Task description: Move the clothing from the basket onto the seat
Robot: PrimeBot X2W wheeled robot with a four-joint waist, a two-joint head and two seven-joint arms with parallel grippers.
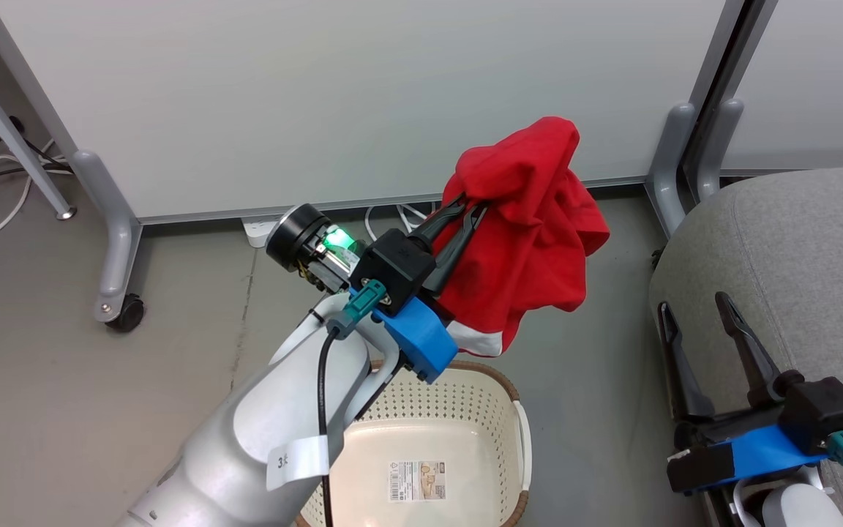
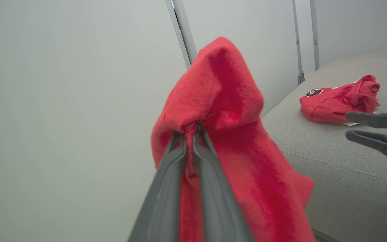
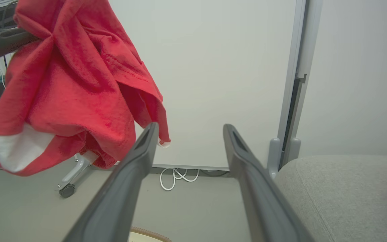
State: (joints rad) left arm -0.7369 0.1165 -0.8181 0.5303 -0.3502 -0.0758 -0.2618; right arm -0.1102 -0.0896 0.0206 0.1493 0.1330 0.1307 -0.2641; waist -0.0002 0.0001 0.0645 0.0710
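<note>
My left hand (image 1: 471,206) is shut tight on a red top (image 1: 531,234). I pinch one fold of it between my two dark fingers. The rest of it hangs down loose. It has a white edge at the bottom. The red top is up in the air, higher than the basket (image 1: 498,375), with the seat (image 1: 795,241) off to its right. It does not touch the seat.

The basket sits on the grey floor (image 1: 99,410), partly under my left arm (image 1: 297,410). A sticker (image 1: 417,480) shows on its bottom.

The seat is big, grey and soft. The other red top (image 2: 338,101) lies on it in a little heap. A black and white mark shows on that one.

My right hand (image 1: 692,304) is wide open, with its two fingers far apart. There is nothing between them. It is up in the air, right by the near edge of the seat. Its fingers point toward the white wall (image 1: 363,95).
</note>
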